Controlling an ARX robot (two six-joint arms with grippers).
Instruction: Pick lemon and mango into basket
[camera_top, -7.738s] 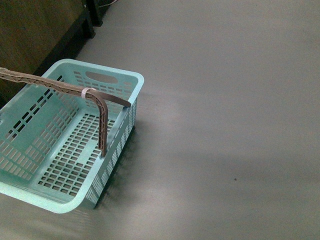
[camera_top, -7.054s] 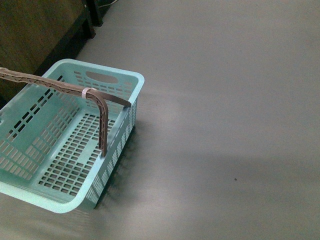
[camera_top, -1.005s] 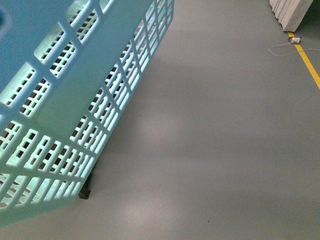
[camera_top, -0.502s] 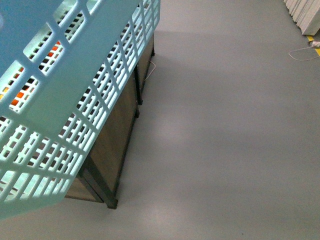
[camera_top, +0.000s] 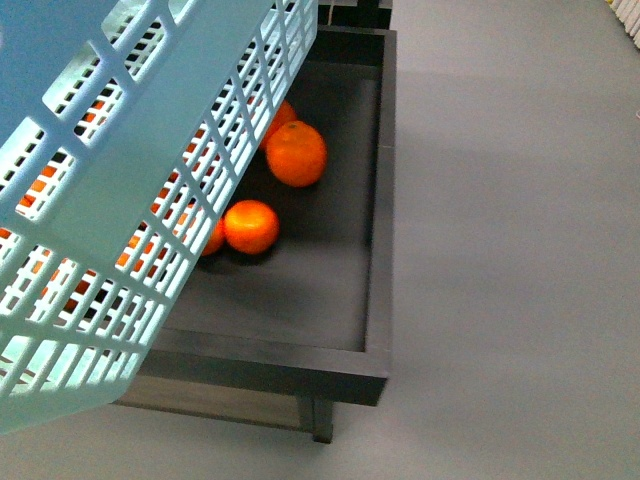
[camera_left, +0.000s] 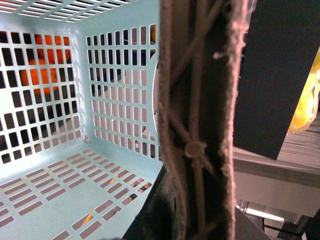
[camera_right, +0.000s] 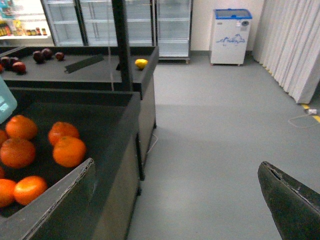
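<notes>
While the right gripper (camera_right: 176, 165) gapes over bare grey floor (camera_top: 500, 250), the left gripper (camera_left: 197, 225) is clamped on the brown handle (camera_left: 197, 100) of the basket (camera_top: 120, 180). Slotted teal plastic, it hangs tilted across the front view's upper left, its long axis slanting toward the upper right, overlapping the dark bin (camera_top: 375, 200) of round oranges (camera_top: 296, 154).
</notes>
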